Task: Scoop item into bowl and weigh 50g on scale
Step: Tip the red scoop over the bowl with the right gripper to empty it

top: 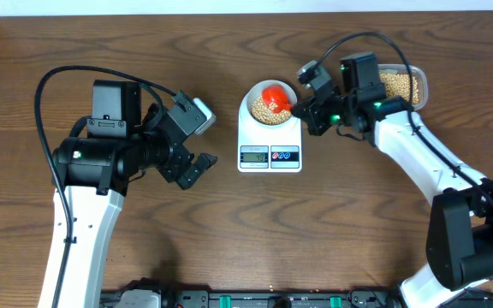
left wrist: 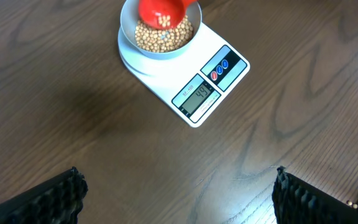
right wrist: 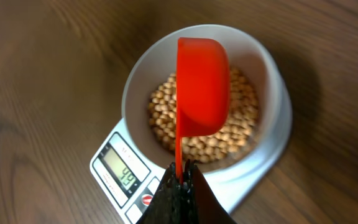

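I am gripping the thin handle of the red scoop (right wrist: 201, 81) with the right gripper (right wrist: 182, 171), its jaws clenched tight on it. The scoop's cup is hanging turned on its side above the bowl (right wrist: 135, 81), just over the beans (right wrist: 241, 124) that are lying heaped inside. The bowl is sitting on the scale (top: 268, 145), which is standing near the middle of the bench (top: 358, 231). Its display is showing what I am reading as 49. More beans are filling the clear tub (top: 421, 85) toward the far right corner. My left gripper (left wrist: 179, 202) is hovering released, jaws spread wide, over bare wood left of the scale, touching nothing.
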Controlling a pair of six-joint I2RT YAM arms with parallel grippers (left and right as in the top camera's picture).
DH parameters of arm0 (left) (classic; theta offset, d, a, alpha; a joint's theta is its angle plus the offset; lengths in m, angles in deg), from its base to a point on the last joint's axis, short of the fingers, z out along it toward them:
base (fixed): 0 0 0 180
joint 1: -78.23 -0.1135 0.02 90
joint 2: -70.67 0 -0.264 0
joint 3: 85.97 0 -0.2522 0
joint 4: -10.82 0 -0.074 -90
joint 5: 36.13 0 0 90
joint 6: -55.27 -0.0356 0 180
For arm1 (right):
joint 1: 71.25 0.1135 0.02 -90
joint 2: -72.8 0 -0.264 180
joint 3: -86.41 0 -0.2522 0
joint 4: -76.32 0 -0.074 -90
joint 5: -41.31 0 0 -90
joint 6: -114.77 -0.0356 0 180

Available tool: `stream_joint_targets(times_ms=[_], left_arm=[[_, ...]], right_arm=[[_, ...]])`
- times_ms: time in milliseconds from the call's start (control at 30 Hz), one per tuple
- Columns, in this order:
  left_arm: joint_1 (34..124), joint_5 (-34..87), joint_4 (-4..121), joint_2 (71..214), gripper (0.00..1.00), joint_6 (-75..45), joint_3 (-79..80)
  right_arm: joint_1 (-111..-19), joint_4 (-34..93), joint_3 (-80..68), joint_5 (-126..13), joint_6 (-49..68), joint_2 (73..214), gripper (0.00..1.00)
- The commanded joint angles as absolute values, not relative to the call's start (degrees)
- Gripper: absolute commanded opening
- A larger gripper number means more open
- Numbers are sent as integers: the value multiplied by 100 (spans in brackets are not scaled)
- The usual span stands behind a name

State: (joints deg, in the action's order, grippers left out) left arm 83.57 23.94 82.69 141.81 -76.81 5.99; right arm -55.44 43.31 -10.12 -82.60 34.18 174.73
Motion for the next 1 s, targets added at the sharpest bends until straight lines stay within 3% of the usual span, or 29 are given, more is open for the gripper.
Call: stream_joint_targets(times_ms=[0,467,967], left_arm=[[8333,2302,8284,14139,98,-7734,503],[8333,2300,8282,14139,98,-7734,503],[8333,2302,8282,14139,98,-7734,503]], right_arm=[[-5664,4351,-861,-8487,3212,17340,1],[-5653,4392,-861,-8487,4421,17071,1],[-5524,4390,-861,-8201,4976,16937,1]])
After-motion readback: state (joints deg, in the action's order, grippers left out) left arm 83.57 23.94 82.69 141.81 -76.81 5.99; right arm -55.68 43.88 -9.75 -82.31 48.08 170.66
